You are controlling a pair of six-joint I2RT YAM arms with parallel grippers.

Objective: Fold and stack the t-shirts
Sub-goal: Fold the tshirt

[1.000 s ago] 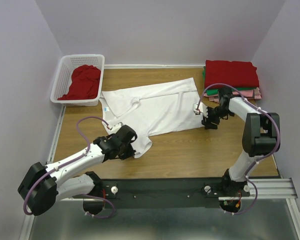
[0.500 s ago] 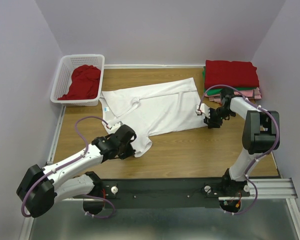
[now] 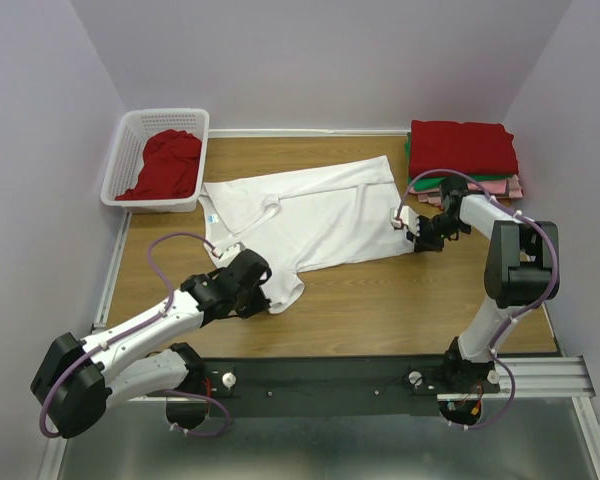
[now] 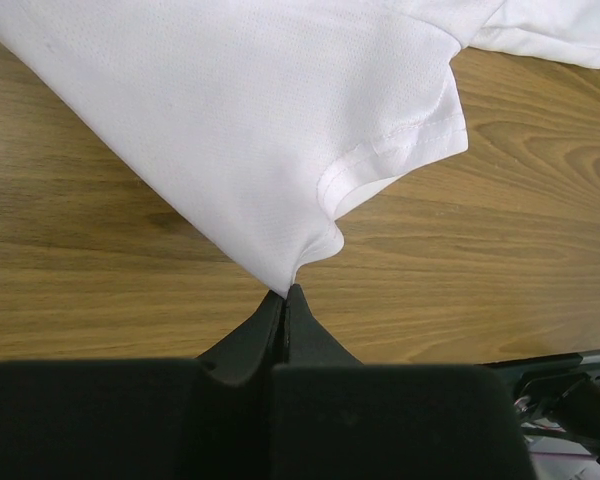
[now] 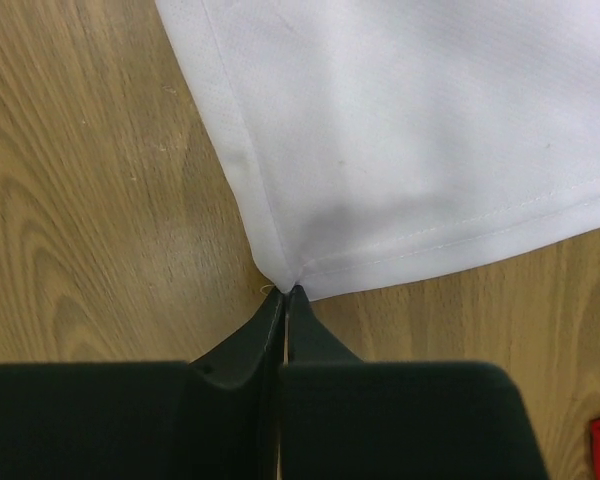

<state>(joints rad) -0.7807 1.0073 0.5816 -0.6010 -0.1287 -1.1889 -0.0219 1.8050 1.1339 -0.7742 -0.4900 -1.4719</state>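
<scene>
A wooden table with a light brown grain fills the middle of the top view. In its far left corner stands a white plastic lattice basket, rectangular, with its long side along the left wall. This wall, the back wall and the right wall are plain pale lilac and close the table on three sides. A thin white strip runs where the table meets the back wall. Along the near edge lies a black plate, and a silver rail continues from it to the right. Below them is a grey metal surface.
</scene>
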